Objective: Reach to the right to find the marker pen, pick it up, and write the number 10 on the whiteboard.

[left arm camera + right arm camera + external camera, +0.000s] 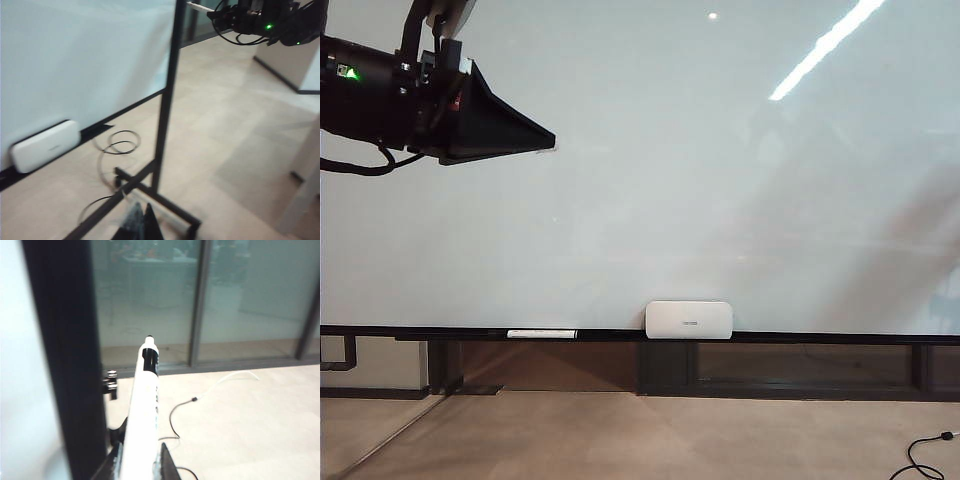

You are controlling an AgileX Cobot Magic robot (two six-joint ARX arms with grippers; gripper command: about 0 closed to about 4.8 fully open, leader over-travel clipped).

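Observation:
The whiteboard (700, 180) fills the exterior view, with a dark rail along its lower edge. My left gripper (548, 140) hangs at its upper left, a black wedge with the jaws shut and nothing held; in the left wrist view its tips (142, 226) point past the board's side at the floor. My right gripper (142, 465) is beyond the board's edge and outside the exterior view. It is shut on the marker pen (145, 410), a white stick with a black band and pale tip. From the left wrist view the right gripper (216, 11) shows far off with the marker pen (200, 7). The number 10 is out of view.
A white rounded box (688, 320) and a long white marker (542, 333) rest on the rail. The board's black post (65, 365) stands close to the right gripper. Cables (117, 145) lie on the floor. A glass partition (150, 300) is behind.

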